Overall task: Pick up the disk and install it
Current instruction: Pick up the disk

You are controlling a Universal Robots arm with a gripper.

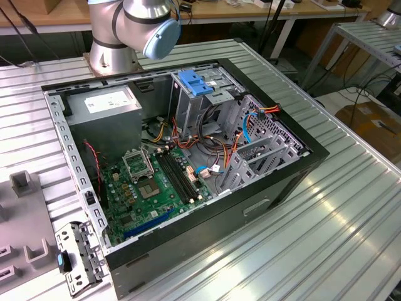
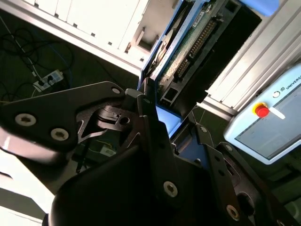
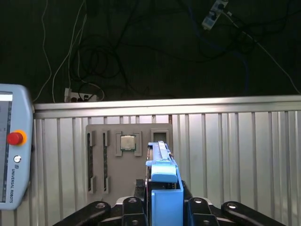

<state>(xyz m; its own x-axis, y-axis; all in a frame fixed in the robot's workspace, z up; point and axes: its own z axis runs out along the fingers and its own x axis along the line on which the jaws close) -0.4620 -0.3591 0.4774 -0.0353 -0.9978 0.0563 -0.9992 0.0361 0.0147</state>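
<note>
One open computer case (image 1: 250,210) lies on the ribbed counter (image 1: 351,238) in the exterior view; in the second wrist view the claw (image 2: 169,120) is clamped on the disk (image 2: 188,52), held edge-on; in the first wrist view the disk's blue rail (image 3: 164,188) faces a grey tray (image 3: 113,179) holding a chip (image 3: 127,142).
</note>
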